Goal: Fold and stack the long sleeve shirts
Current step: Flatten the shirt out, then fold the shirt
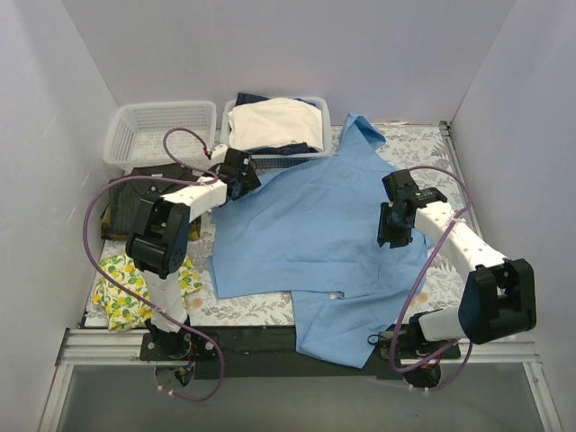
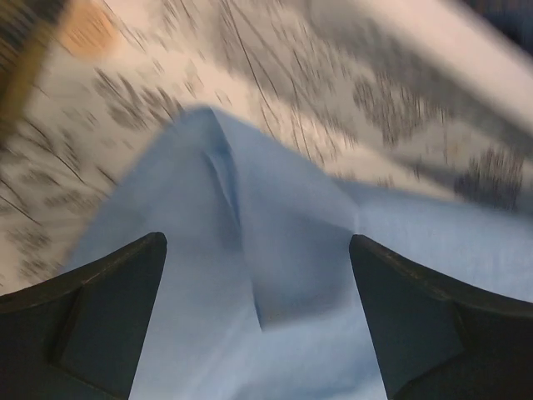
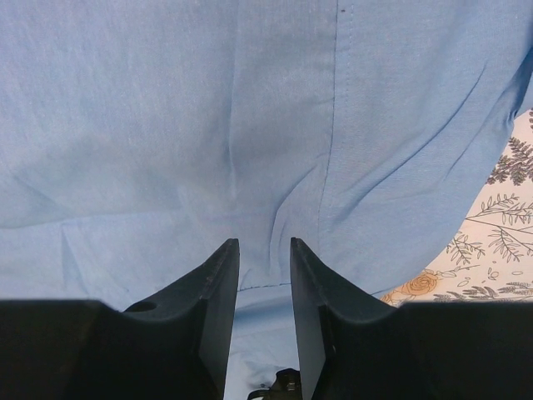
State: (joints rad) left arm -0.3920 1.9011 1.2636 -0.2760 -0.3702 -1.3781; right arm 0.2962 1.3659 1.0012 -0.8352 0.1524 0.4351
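Note:
The light blue long sleeve shirt (image 1: 306, 225) lies spread across the floral table cover, its lower part hanging over the near edge. My left gripper (image 1: 245, 175) hovers at its upper left corner. In the blurred left wrist view this gripper (image 2: 256, 240) stands wide open over a folded flap of the blue shirt (image 2: 283, 250). My right gripper (image 1: 393, 236) hangs above the shirt's right side. Its jaws (image 3: 263, 242) stand a narrow gap apart, with the blue shirt (image 3: 208, 125) below them and nothing pinched. The dark long sleeve shirt (image 1: 126, 193) lies folded at the left, partly under my left arm.
An empty white basket (image 1: 121, 144) stands at the back left. Beside it, a second basket (image 1: 326, 121) holds cream-white garments (image 1: 270, 121). A yellow lemon-print cloth (image 1: 121, 288) lies at the near left. White walls close in both sides and the back.

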